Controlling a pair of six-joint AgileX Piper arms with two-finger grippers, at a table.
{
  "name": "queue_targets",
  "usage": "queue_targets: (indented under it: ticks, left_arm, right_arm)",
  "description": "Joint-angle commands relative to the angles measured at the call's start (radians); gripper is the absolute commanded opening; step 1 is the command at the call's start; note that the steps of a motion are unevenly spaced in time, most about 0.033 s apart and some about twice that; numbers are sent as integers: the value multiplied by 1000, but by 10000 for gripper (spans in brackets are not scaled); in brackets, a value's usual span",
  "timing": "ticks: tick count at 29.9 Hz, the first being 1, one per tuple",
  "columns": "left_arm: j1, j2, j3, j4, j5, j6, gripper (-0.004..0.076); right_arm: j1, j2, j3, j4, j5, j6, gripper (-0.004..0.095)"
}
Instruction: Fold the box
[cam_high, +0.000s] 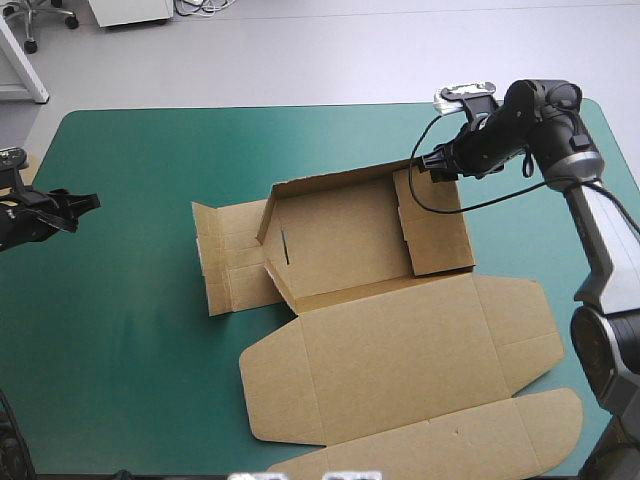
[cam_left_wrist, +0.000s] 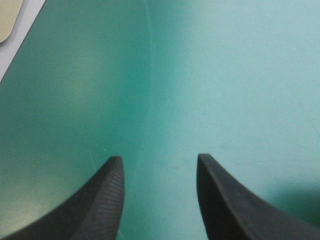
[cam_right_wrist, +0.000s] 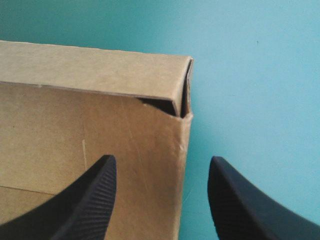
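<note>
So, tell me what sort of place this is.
Probably a robotics test bench: a teal-green covered table, the left gripper and right gripper both open, and a partly folded brown box.

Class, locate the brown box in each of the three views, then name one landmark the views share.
High view: box mid-table, far walls raised, lid flat toward the near edge.
Left wrist view: not in it.
Right wrist view: a raised corner ahead of the right gripper, jaws open.
Shared landmark: the teal-green cover.

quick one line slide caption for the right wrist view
Right gripper, fingers open, poised at a raised corner of the brown box on the teal-green cover.
</note>
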Motion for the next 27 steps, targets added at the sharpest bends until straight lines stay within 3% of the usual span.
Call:
queue_targets:
  ticks: [1, 5, 9, 18, 27]
  left_arm:
    - [0, -33, -26, -40, -45, 11, 330]
    - [0, -33, -26, -42, -44, 13, 330]
    - [0, -33, -26, -45, -39, 16, 330]
    - [0, -33, -25, -45, -38, 16, 330]
    - [0, -33, -22, -59, -31, 17, 330]
  right_arm:
    - [-2, -118, -29, -21, -10, 3, 505]
    - [-2, -219, 14, -29, 3, 6, 491]
    - [-2, -341, 155, -29, -72, 7, 491]
    - [-2, -628, 705, 17, -554, 14, 488]
    - [-2, -543, 802, 193, -604, -157, 609]
